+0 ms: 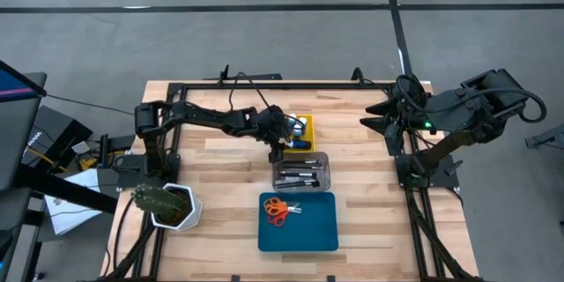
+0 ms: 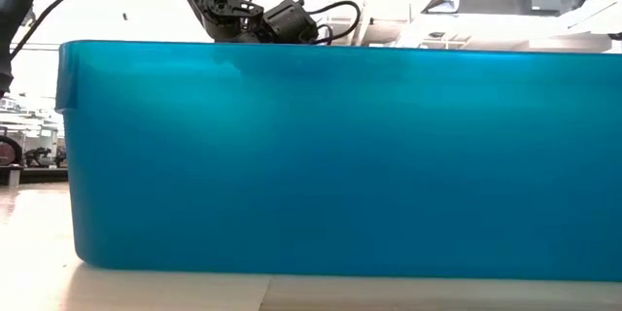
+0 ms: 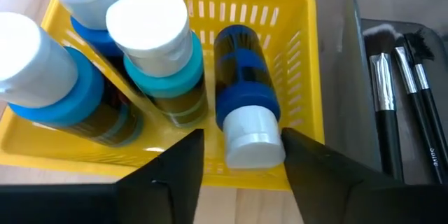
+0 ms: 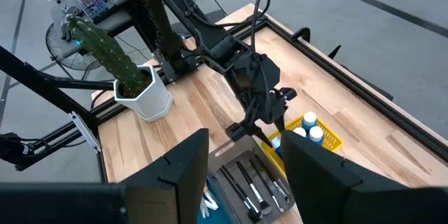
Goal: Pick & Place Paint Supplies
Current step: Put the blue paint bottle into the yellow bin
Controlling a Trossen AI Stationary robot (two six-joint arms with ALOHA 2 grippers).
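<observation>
The left gripper (image 3: 241,157) hangs over the yellow tray (image 1: 306,126) near the middle of the table (image 1: 229,229), its fingers (image 3: 175,171) spread apart on either side of a blue bottle (image 3: 243,94) that lies on its side in the tray (white cap toward the gripper). The fingers do not touch the bottle. Three more bottles (image 3: 157,49) stand upright beside it in the same tray. Next to the yellow tray, the clear tray (image 1: 301,173) holds several dark-handled paintbrushes (image 3: 406,98). The blue tray (image 1: 300,227), near the table's front edge, carries the orange-handled scissors (image 1: 278,210). A cactus (image 1: 159,199) in a white pot stands at the table's left side. The right gripper (image 4: 241,171) waits raised over the table's right edge, fingers apart and holding nothing.
</observation>
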